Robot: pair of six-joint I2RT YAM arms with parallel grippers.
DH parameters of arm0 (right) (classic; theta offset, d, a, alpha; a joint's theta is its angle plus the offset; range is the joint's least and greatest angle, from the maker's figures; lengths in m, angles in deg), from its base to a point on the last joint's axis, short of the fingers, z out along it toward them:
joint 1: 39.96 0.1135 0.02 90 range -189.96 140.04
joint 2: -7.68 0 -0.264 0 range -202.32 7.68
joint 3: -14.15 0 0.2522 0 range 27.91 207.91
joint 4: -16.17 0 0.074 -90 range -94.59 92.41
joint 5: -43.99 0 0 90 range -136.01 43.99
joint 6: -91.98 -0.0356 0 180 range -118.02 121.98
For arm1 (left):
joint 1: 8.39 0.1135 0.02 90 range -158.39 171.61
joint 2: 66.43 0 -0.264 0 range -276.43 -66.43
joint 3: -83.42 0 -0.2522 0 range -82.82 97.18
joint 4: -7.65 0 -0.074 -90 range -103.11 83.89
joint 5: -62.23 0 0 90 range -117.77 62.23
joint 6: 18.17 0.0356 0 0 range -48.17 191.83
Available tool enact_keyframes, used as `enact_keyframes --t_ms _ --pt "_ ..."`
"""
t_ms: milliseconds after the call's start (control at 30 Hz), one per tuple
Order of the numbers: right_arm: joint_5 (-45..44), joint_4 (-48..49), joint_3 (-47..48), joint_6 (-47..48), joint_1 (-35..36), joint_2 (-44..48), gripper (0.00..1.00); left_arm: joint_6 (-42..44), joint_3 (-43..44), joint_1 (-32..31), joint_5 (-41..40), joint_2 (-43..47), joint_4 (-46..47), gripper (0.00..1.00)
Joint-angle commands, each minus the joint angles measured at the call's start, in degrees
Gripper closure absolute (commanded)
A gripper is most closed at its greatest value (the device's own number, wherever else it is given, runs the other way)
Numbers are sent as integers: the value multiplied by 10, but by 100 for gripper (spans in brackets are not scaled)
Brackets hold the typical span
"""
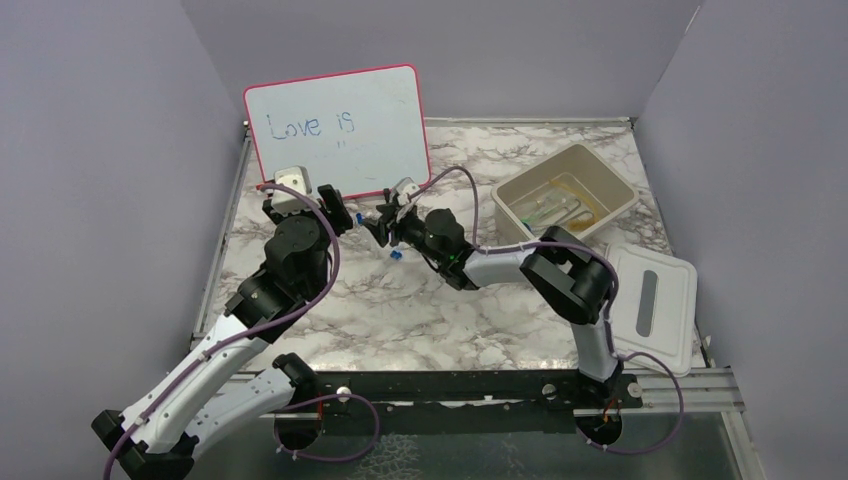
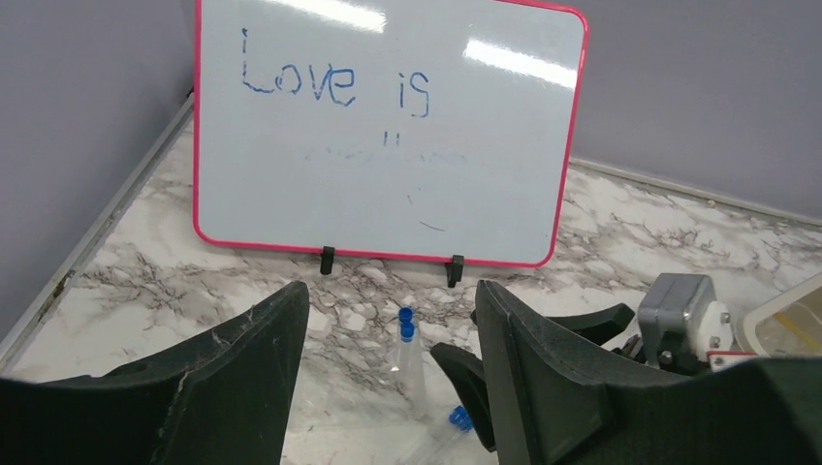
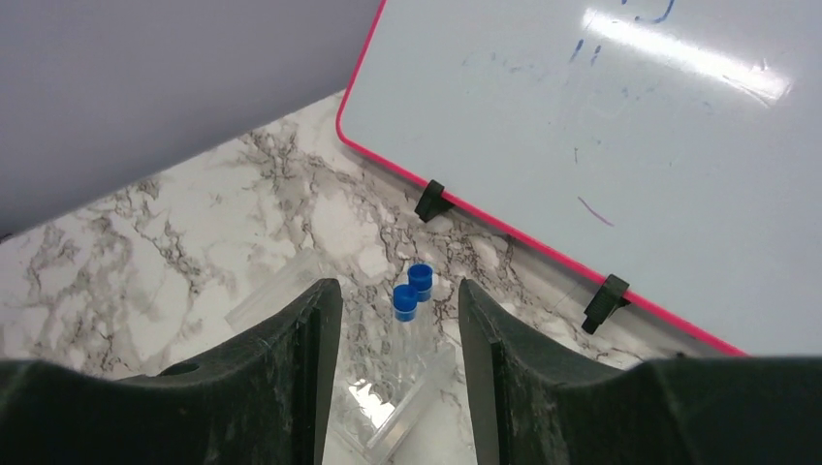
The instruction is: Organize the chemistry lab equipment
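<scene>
Black fingers of the right gripper (image 3: 397, 295) stand spread apart low in the right wrist view. Clear plastic tubes with blue caps (image 3: 412, 344) show between them at frame centre, lying on the marble worktop (image 3: 174, 262) just below the pink-framed whiteboard (image 3: 601, 126). Left gripper (image 2: 391, 295) is likewise spread and empty, the same tubes showing between its fingers. At the upper right of the top view sits a beige plastic tub (image 1: 590, 165).

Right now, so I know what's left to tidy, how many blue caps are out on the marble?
3: one blue cap and a second side by side before the whiteboard, a third nearer, by the right gripper. More may be hidden.
</scene>
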Motion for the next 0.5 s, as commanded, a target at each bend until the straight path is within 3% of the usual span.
enact_keyframes --t_ms 0,300,367,467 --pt "-45 -117 8 -41 -7 57 48 -29 -7 1 12 7 -18 32" --pt "-88 -377 -20 -205 -34 161 48 -143 -11 15 84 -57 -76 22" --pt "-96 -404 -49 -244 -34 191 48 -154 1 41 129 -106 -84 23" --pt "-89 -421 -94 -286 -35 221 49 -158 31 126 260 -188 -97 25"
